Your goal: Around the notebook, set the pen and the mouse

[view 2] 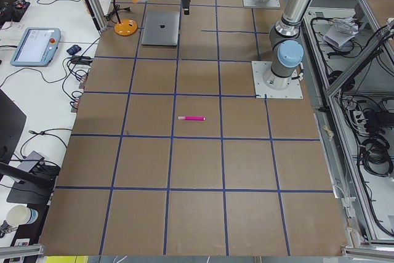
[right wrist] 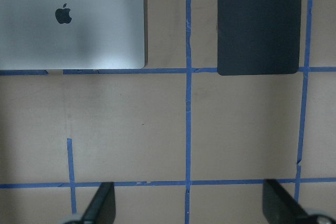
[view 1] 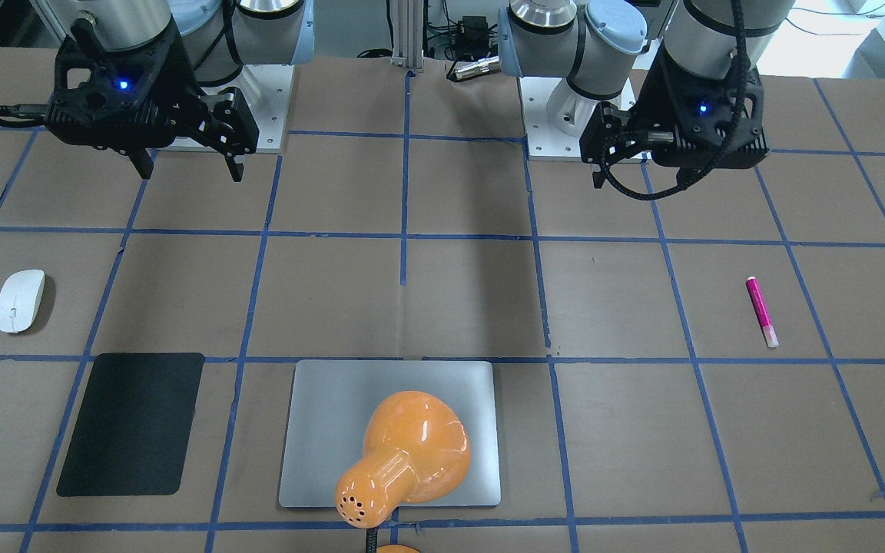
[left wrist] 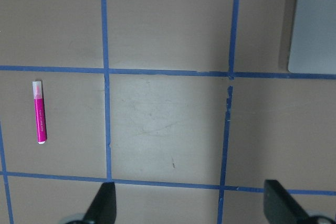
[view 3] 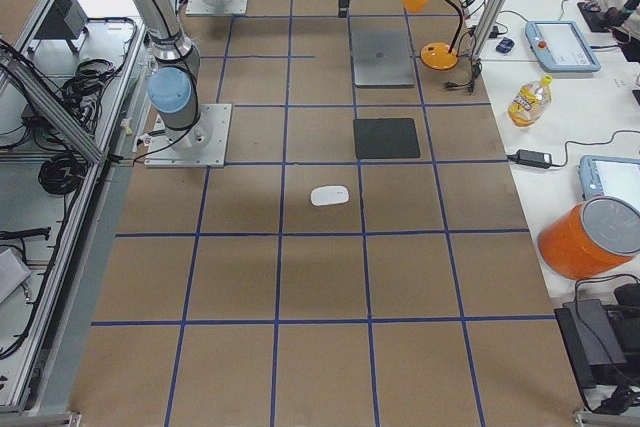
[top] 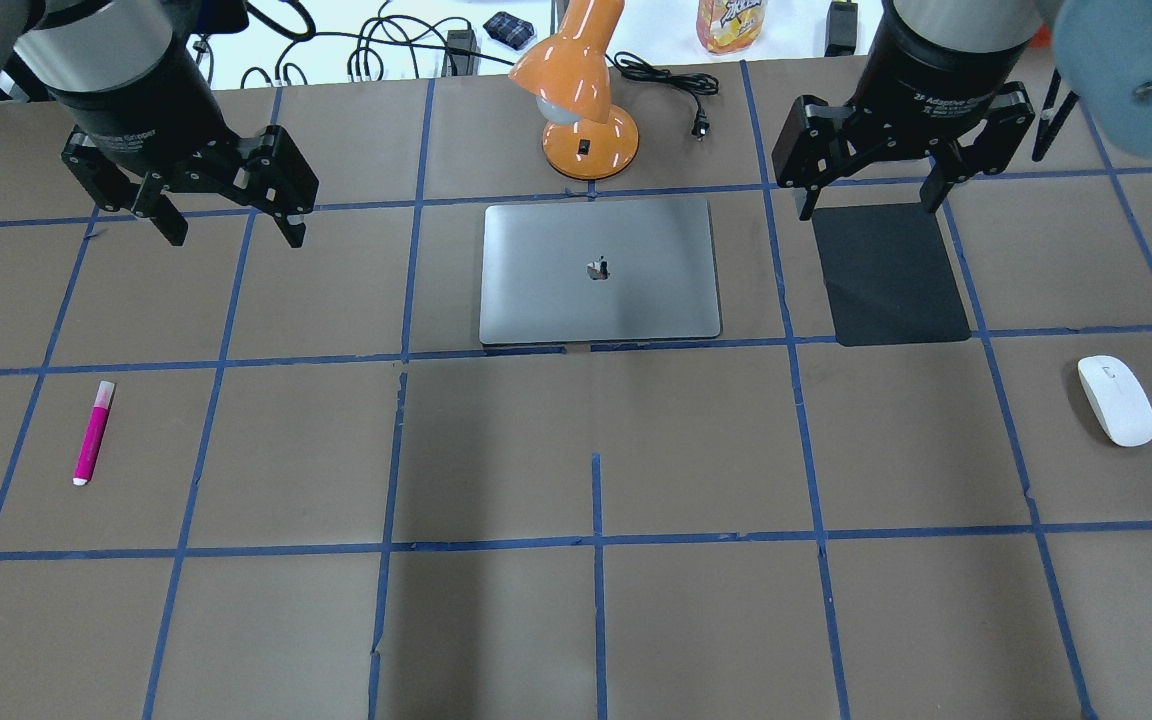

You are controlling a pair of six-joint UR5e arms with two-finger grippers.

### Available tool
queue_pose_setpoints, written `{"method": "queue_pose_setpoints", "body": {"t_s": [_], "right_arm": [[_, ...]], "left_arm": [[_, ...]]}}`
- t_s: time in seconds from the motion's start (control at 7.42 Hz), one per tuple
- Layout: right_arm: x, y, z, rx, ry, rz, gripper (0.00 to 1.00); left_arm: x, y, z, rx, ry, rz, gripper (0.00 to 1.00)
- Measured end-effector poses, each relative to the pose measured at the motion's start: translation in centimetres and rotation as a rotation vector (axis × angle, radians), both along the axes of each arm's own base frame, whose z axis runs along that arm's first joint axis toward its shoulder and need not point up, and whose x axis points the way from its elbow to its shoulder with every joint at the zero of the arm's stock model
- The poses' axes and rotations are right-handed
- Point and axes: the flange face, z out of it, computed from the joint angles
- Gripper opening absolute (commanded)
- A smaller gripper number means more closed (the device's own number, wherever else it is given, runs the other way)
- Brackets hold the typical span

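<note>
– Fingers [top: 288,215] on my left gripper [top: 236,235] are spread wide with nothing between them. My right gripper [top: 868,208] is just as wide and empty. Both hang raised above the table [top: 596,600].

– Where do you see the pen?

– On my left side, the pen [top: 93,433] lies flat on its own, pale cap pointing away from the robot, well apart from the notebook [top: 556,290].

– And the mouse?

– On my right side, the mouse [top: 1117,400] sits flat, also well apart from the notebook. A black mat [top: 891,275] lies just beside the notebook on the right side, not touching it. An orange lamp [top: 581,100] stands at the notebook's far edge, its shade leaning over the lid.
</note>
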Motion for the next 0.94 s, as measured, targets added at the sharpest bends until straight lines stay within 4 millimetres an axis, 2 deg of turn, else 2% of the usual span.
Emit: {"method": "queue_pose_setpoints", "body": {"t_s": [0.4, 0.67, 0.81, 0.94], "right_arm": [[-0.2, -0.1, 0.0, -0.002, 0.001, -0.002, 1.0], [-0.9, -0.5, 0.0, -0.007, 0.001, -0.014, 1.0], [-2.0, -0.9, 0.1, -0.01, 0.003, -0.025, 1.0], [-4.3, -1.6, 0.2, -0.01, 0.006, -0.018, 1.0]], "left_arm": [[-0.5, 2.4, -0.7, 0.011, 0.004, -0.022, 1.0], [-0.5, 3.2, -1.0, 0.012, 0.003, -0.028, 1.0], [-0.5, 3.2, -1.0, 0.012, 0.003, -0.028, 1.0], [-0.5, 3.3, -1.0, 0.012, 0.001, -0.028, 1.0]]}}
